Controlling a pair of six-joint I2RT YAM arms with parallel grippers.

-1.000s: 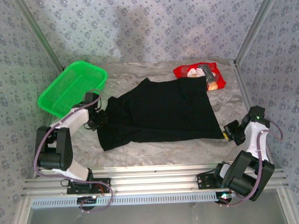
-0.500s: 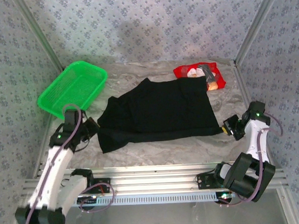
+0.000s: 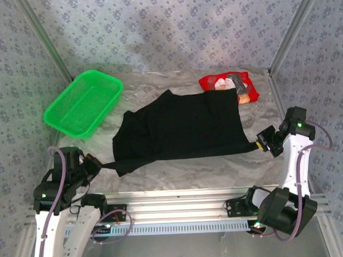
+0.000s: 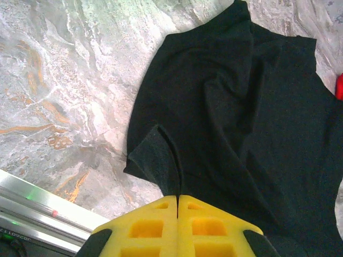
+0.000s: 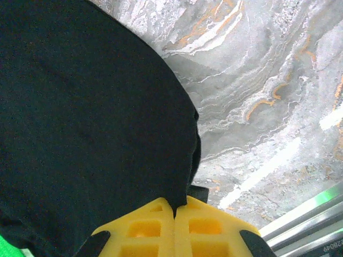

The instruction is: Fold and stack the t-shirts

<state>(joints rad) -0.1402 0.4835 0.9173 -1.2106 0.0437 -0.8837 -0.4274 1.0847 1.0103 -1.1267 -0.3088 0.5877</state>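
Observation:
The large black t-shirt lies spread across the middle of the marble table, stretched between both grippers. My left gripper is shut on its near-left corner, which is drawn out into a thin strip. In the left wrist view the yellow fingers meet on a fold of the black t-shirt. At the near-right corner my right gripper is shut on the hem. Black cloth runs into its closed yellow fingers. The red t-shirt, folded small, rests at the back right, partly under the black one's corner.
A green mesh basket stands tilted at the back left. Patterned walls with metal posts close in the table on three sides. An aluminium rail runs along the near edge, with bare marble between it and the shirt.
My left arm has swung back from beside the basket to the near-left corner, dragging the black shirt's left corner with it. The right gripper shifted slightly away from the rail, still gripping.

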